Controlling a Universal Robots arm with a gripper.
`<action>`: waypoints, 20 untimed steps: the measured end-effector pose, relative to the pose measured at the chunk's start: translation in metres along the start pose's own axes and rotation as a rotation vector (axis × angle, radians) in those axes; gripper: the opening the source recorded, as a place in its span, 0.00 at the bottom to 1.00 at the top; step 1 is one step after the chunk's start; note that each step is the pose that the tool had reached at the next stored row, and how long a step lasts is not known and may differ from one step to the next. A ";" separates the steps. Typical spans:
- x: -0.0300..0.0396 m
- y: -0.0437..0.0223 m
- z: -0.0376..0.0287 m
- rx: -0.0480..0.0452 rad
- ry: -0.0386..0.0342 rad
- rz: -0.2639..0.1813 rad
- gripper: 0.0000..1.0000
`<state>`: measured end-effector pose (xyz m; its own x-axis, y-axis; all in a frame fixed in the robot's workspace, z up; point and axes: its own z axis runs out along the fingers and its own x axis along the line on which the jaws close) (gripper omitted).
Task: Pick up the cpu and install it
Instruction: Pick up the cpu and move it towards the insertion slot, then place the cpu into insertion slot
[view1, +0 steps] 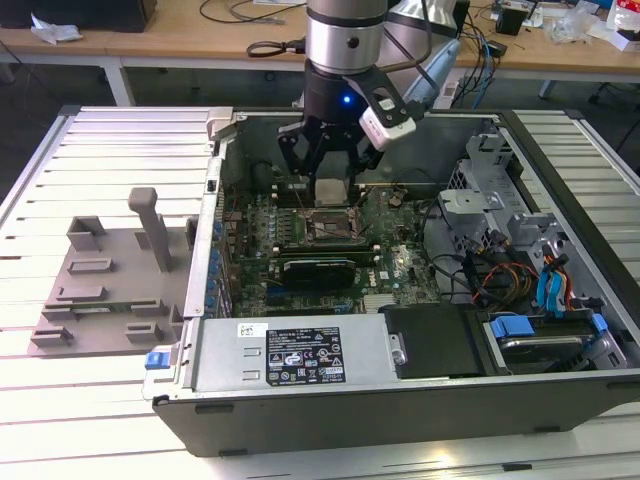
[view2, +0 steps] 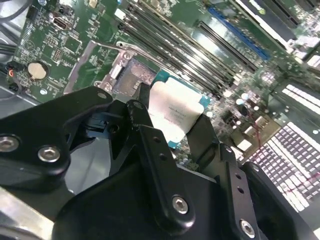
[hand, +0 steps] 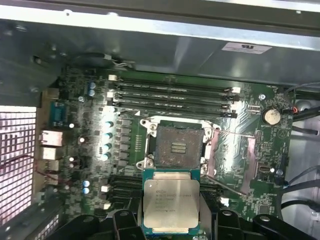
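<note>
Clamping the cpu (hand: 171, 202) flat by two opposite edges, the tool (view1: 330, 188) is hanging above the motherboard (hand: 248, 127), with the open socket (hand: 176, 146) lying just beside it.

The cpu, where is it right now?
In the exterior view the cpu is held in the jaws above the empty socket, inside the open computer case.

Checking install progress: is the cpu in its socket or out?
Out. The gripper holds the cpu off the socket, which lies open and empty.
</note>
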<state>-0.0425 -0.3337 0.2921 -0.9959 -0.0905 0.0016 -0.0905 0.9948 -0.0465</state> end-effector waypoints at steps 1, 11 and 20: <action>-0.0016 0.0006 0.0013 0.0001 0.0001 0.000 0.55; -0.0110 0.0064 0.0055 0.0019 0.0004 0.000 0.55; -0.0110 0.0065 0.0056 0.0043 0.0050 0.092 0.55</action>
<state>-0.0321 -0.3266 0.2861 -1.0000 0.0012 0.0022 0.0011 0.9987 -0.0510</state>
